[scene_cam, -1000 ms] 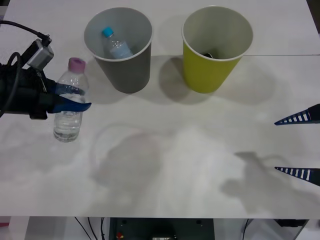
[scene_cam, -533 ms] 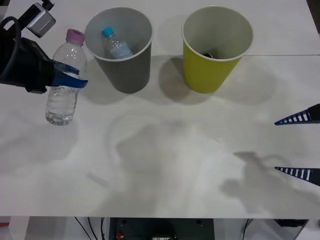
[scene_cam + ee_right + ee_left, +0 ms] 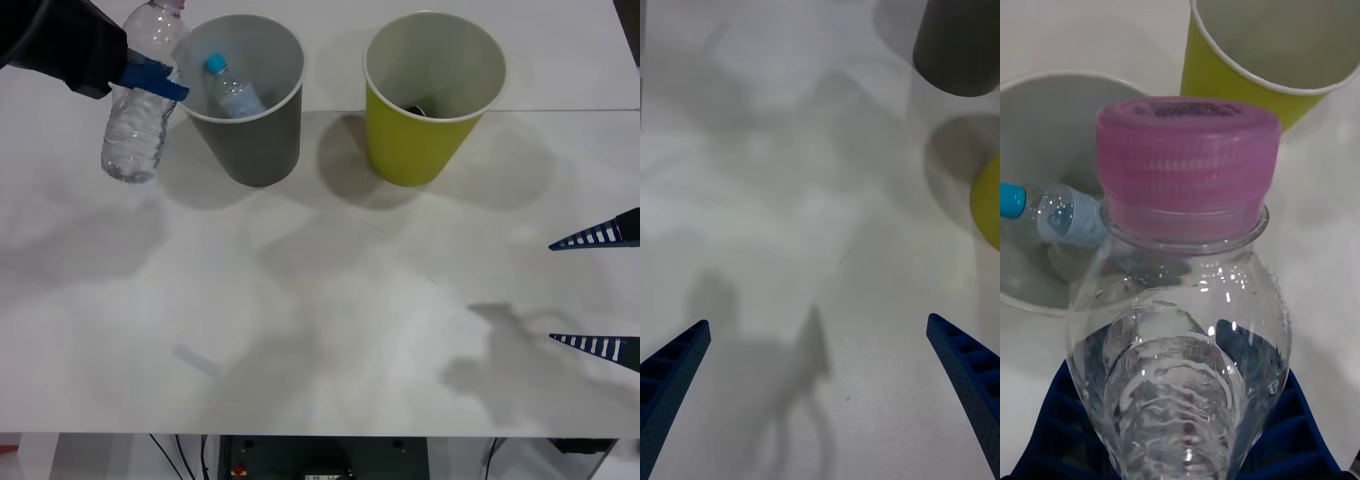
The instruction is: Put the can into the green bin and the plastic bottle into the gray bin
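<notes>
Up top, plastic bottle [image 3: 138, 100] cap cropped, left claw [image 3: 152, 76] clamping it

White matte desk [image 3: 330, 330], smooth top, fills the front view edge to edge. A thin seam [image 3: 570, 110] runs parallel to the far edge on the right side. Soft grey shadows [image 3: 520, 360] blotch the surface; light diffuse, from above. Below the near edge: a dark equipment box [image 3: 322, 458] at centre, thin black cables [image 3: 180, 452] hanging beside it.
</notes>
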### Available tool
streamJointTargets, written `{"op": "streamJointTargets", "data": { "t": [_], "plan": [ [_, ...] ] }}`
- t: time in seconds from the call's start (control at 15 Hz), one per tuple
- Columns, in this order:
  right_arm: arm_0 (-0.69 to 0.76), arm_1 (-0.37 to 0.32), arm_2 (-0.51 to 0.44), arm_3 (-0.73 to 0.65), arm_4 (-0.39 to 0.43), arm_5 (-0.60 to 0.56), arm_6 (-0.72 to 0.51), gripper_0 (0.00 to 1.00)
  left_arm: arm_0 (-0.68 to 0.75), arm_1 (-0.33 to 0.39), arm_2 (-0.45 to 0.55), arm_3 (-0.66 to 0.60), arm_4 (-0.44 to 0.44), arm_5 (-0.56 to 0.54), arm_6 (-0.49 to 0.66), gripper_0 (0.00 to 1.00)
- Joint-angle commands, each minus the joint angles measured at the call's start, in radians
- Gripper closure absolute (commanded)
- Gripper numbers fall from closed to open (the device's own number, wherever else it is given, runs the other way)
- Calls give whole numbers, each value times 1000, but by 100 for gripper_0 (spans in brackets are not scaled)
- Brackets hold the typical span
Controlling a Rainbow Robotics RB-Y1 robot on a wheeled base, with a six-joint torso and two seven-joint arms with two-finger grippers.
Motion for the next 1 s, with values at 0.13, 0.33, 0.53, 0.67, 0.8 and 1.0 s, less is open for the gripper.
{"op": "streamJointTargets", "data": {
  "t": [0.13,0.33,0.53,0.67,0.8,1.0],
  "plan": [
    [0,0,0,0,0,0,0,0,-100,-68,-22,122,-14,-44,12,100],
    [0,0,0,0,0,0,0,0,-246,-91,-157,222,-21,-44,16,100],
    [0,0,0,0,0,0,0,0,-378,-127,-271,349,-5,-41,16,100],
    [0,0,0,0,0,0,0,0,-442,-164,-314,426,-8,-30,16,100],
    [0,0,0,0,0,0,0,0,-490,-216,-317,524,-11,-22,16,100],
    [0,0,0,0,0,0,0,0,-537,-306,-315,622,-86,-4,12,100]
  ]
}}
